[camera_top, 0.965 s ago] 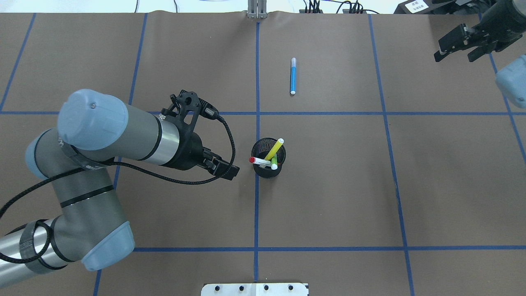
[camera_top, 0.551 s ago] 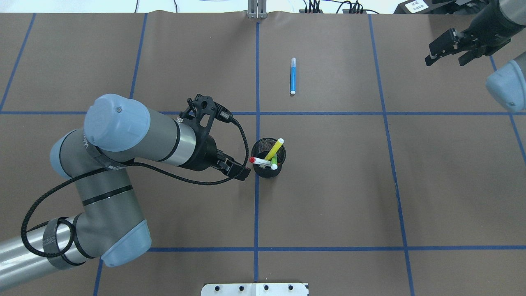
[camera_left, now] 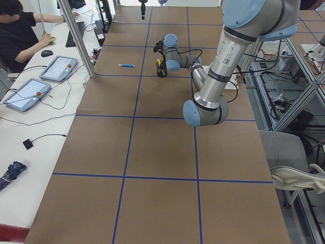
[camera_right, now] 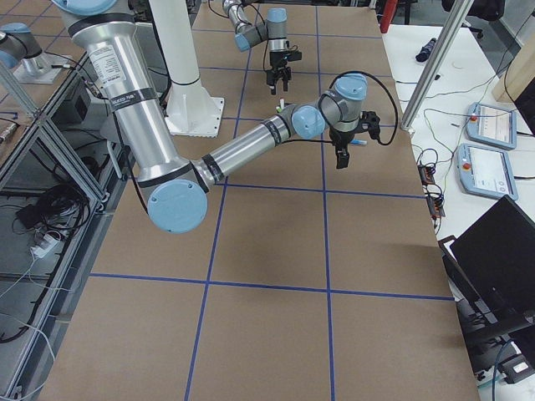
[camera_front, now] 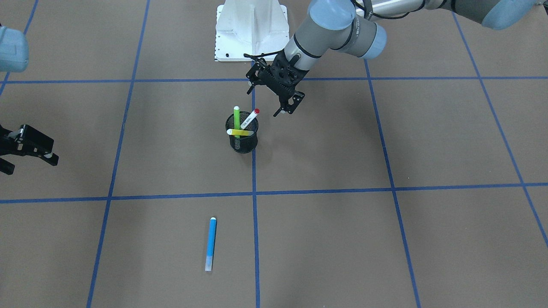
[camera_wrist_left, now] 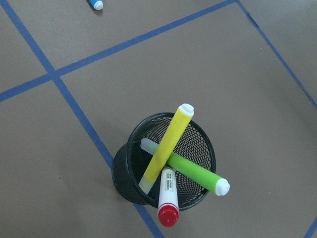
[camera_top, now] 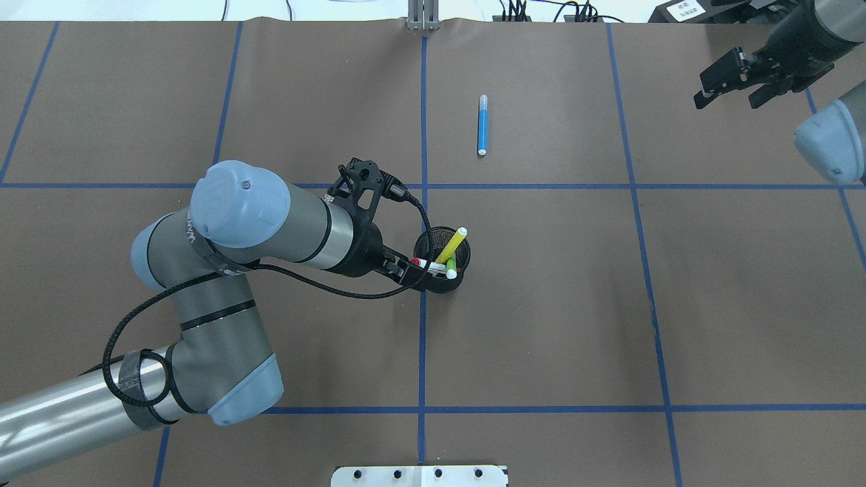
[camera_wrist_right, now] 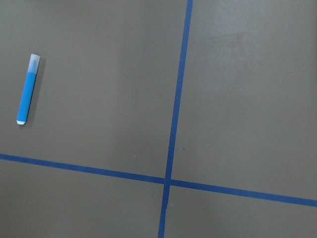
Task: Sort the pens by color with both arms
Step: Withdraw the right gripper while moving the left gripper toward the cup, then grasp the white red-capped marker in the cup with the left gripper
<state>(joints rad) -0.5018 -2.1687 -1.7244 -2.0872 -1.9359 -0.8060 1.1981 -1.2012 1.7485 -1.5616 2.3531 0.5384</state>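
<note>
Hovering just beside the cup (camera_top: 443,285), left fingers (camera_front: 284,107) are spread and grasp nothing; they sit by the red cap of the white pen (camera_wrist_left: 167,188); contact cannot be told. Cup stands upright on the centre tape line of the tabletop (camera_top: 541,304); white pen, yellow pen (camera_wrist_left: 166,148) and green pen (camera_wrist_left: 195,171) all lean tilted in it, crossing each other, ends poking over the rim. Blue pen (camera_top: 482,125) lies flat on the tabletop, well apart from the cup, on the far side from the robot, right of the centre line. Right fingers (camera_top: 717,78) are released and empty, held over the far right corner, well apart from the blue pen.
</note>
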